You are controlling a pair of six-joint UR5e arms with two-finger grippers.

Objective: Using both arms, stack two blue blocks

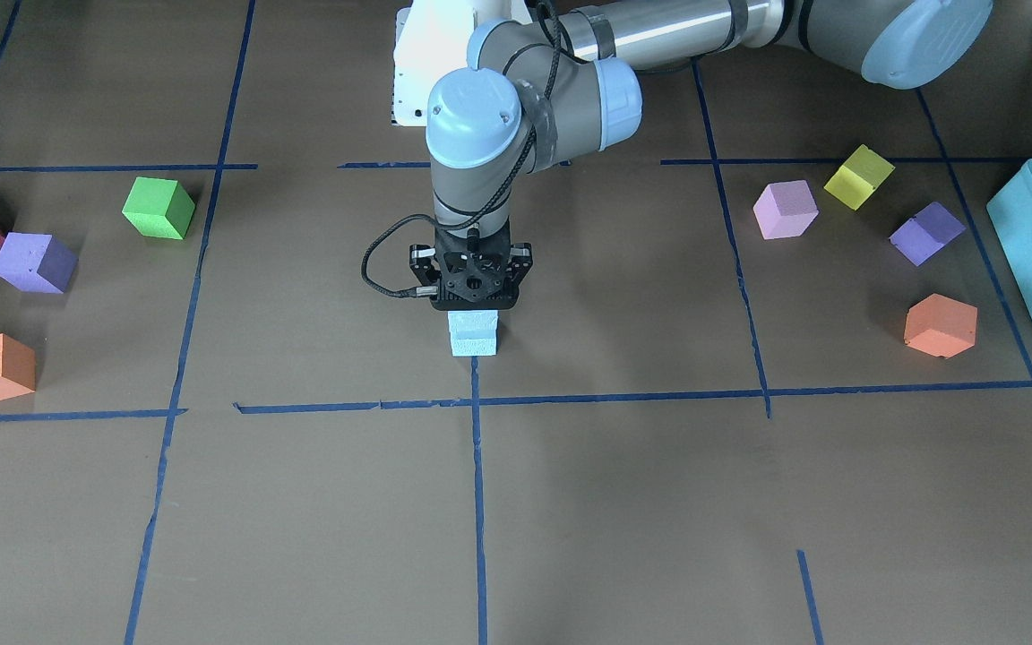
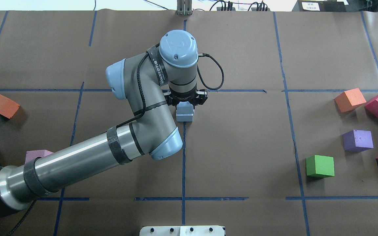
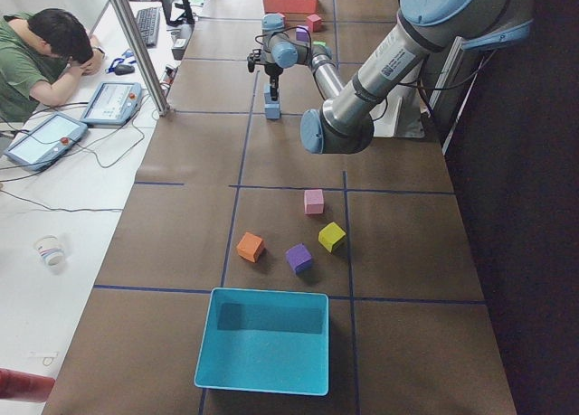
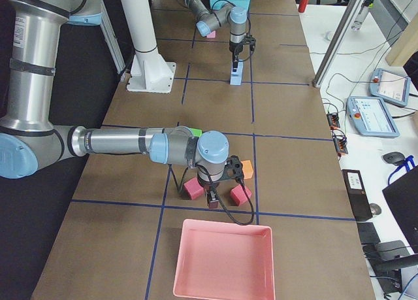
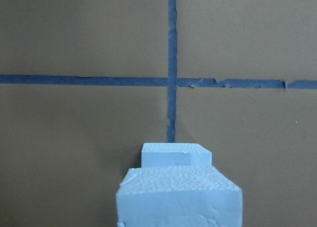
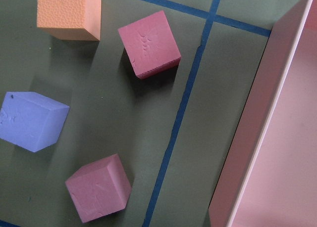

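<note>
Even overhead light, soft shadows (faint beside blue blocks), side views perhaps distorted.

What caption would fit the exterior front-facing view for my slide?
Left gripper holding one blue block directly over the other.

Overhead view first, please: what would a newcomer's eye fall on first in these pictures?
The left arm reaches to the table's centre, its left gripper holding one blue block directly above the other. Coloured cubes lie scattered at both ends, and a large teal tray sits at the robot's left end.
</note>
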